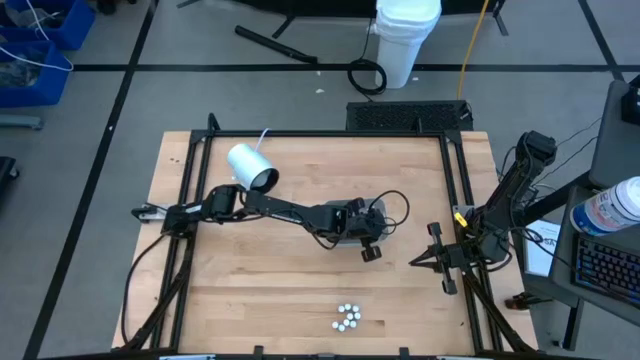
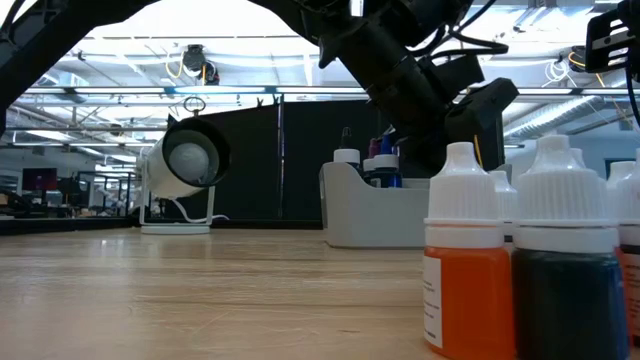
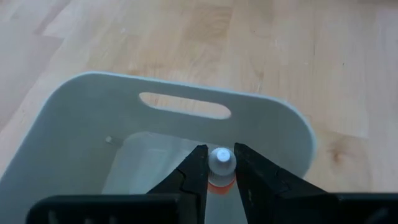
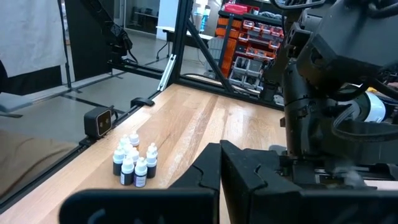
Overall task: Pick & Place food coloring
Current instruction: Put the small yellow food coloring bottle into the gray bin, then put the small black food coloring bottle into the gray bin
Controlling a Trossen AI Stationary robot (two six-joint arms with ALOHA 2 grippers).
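Note:
My left gripper (image 3: 220,154) reaches over the grey tray (image 3: 93,112) at mid-table and is shut on one food coloring bottle (image 3: 221,183), white-capped with an orange body. In the low view the tray (image 2: 370,215) stands on the wood with other bottles' caps (image 2: 346,157) showing above its rim. Several more food coloring bottles (image 1: 347,317) stand upright in a cluster near the table's front edge; two of them, an orange one (image 2: 465,270) and a dark one (image 2: 570,280), are close in the low view. My right gripper (image 4: 219,149) waits shut and level at the table's right side (image 1: 437,258), away from everything. My left gripper pinches the small bottle between its two fingers, at the white cap (image 3: 221,160) and the neck just under it. The fingers slant down from the table's left side. The bottle stands cap-up inside the tray's outline; whether its base rests on the tray floor is hidden.
A big white cylinder (image 1: 252,167) with a dark mouth lies at the table's far left. The tray's end wall has a handle slot (image 3: 185,104). Black rails frame the table (image 1: 455,170). Bare wood lies between the tray and the front cluster.

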